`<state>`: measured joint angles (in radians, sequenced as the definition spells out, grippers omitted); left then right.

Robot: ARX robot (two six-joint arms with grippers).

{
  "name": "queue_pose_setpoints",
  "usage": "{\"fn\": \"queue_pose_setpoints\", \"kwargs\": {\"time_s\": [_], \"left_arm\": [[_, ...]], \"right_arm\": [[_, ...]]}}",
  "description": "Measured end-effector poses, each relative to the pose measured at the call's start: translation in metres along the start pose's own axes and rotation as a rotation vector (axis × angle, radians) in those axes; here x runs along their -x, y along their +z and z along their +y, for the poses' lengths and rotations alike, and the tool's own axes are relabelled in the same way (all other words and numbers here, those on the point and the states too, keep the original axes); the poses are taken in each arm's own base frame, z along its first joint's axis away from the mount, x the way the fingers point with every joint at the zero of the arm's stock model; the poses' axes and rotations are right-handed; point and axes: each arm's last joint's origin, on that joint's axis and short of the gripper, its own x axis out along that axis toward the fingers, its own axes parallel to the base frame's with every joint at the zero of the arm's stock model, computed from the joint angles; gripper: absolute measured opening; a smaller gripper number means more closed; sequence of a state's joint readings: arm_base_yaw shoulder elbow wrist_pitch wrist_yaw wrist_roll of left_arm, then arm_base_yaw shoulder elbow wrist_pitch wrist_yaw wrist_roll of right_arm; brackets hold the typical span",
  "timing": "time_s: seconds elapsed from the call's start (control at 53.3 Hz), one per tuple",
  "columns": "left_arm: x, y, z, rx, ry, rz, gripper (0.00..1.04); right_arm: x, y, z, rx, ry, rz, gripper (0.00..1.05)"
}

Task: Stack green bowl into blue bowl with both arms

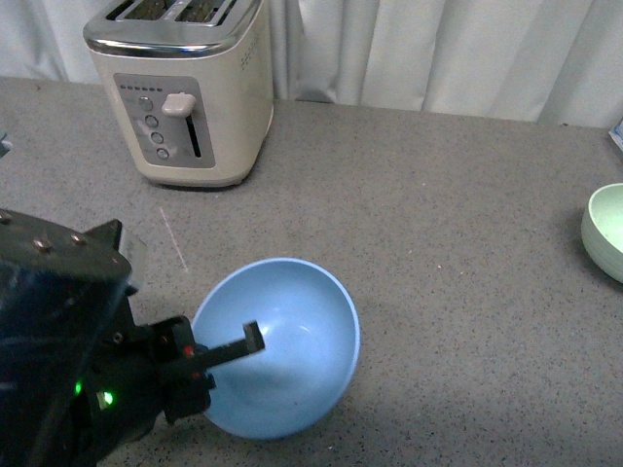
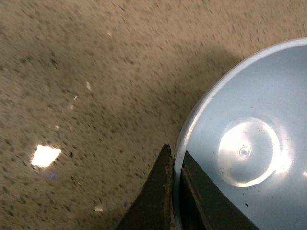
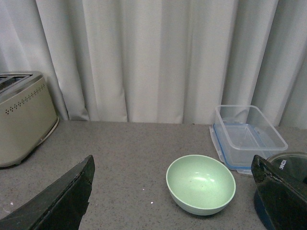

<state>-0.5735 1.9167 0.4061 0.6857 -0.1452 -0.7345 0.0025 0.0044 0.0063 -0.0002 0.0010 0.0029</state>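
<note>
Front view: blue bowl (image 1: 277, 345) near centre front of counter (image 1: 438, 195), left rim pinched by left gripper (image 1: 234, 348); 1 of its fingers (image 1: 238, 342) inside the bowl, the other hidden below. Green bowl (image 1: 605, 232) upright at far right edge, cut off by the frame, well apart from blue bowl. Toaster (image 1: 180, 88) at back left, before curtain (image 1: 438, 49).

Left wrist view: jaws pressed onto the rim of blue bowl (image 2: 249, 143), fingers (image 2: 156, 196) 1 outside and 1 inside, speckled counter (image 2: 96, 72) beside.

Right wrist view: right gripper (image 3: 171, 163) spread wide, holding nothing, fingers (image 3: 62, 201) well apart. Green bowl (image 3: 200, 184) on counter (image 3: 124, 143) ahead, untouched. Clear container (image 3: 247, 134) just behind it, near curtain (image 3: 144, 57); toaster (image 3: 24, 120) far to the other side.
</note>
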Motion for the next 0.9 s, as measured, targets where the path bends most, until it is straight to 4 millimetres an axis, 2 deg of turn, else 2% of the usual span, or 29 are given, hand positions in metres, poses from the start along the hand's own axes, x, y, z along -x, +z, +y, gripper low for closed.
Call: {"fn": "queue_pose_setpoints", "kwargs": {"time_s": [0.319, 0.713, 0.9], "left_arm": [[0.003, -0.028, -0.019, -0.054, -0.068, 0.047, 0.04], [-0.002, -0.04, -0.041, 0.024, -0.149, 0.116, 0.04], [-0.007, -0.04, -0.044, 0.093, -0.163, 0.14, 0.04]], "right_arm": [[0.0, 0.0, 0.0, 0.0, 0.0, 0.0, 0.96], [0.0, 0.0, 0.0, 0.0, 0.0, 0.0, 0.96], [0.0, 0.0, 0.0, 0.0, 0.0, 0.0, 0.96]]}}
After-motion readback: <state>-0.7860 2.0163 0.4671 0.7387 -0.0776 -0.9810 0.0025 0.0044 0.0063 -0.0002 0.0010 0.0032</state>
